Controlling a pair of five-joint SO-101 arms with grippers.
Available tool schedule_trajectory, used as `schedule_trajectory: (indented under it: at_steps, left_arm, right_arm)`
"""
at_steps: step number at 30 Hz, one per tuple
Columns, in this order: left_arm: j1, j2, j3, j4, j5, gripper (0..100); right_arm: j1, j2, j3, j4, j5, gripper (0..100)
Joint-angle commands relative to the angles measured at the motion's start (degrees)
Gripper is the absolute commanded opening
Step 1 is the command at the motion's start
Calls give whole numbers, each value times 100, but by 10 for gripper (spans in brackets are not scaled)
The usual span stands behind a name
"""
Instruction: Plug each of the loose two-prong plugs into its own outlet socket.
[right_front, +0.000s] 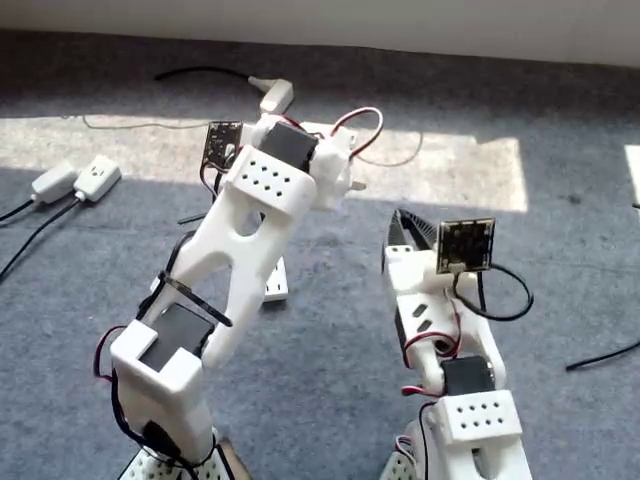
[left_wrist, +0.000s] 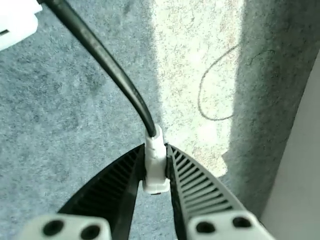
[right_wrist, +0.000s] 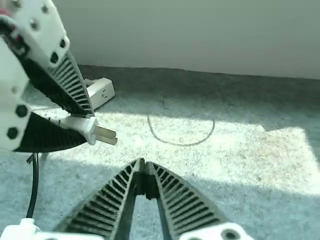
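left jaws pinch the white plug (left_wrist: 155, 167) by its body; right jaws pressed together, empty.

A plug (left_wrist: 155, 170) sits between the left gripper (left_wrist: 156, 149) fingers (left_wrist: 192, 180), outlet sockets (right_front: 98, 176) well leftward.

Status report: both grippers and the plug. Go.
Left gripper shut on plug, prongs free. Right gripper shut, empty. Outlet on carpet beyond; way to it looks open.

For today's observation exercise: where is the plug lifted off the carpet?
The plug is clamped in the left gripper, above the sunlit carpet, ahead of the right gripper.
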Motion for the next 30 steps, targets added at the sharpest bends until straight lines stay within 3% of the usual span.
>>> schedule_trajectory:
  at_steps: [1,12,19,25,30]
  left_arm:
    - [347,-444,13,-44,26,11]
    - [532,-796,22,281,26,11]
    - [523,-1051,22,457,18,11]
    - [312,-769,-22,431,18,11]
    - [426,-690,-22,431,26,11]
  right_arm:
    - [-242,-242,-31,-13,-88,8]
    - [-338,2316,-171,-1921,-26,8]
    - [-84,4180,-1042,-1991,316,8]
    - [646,3503,-1077,-1947,316,8]
    - [382,2237,-840,-1420,343,8]
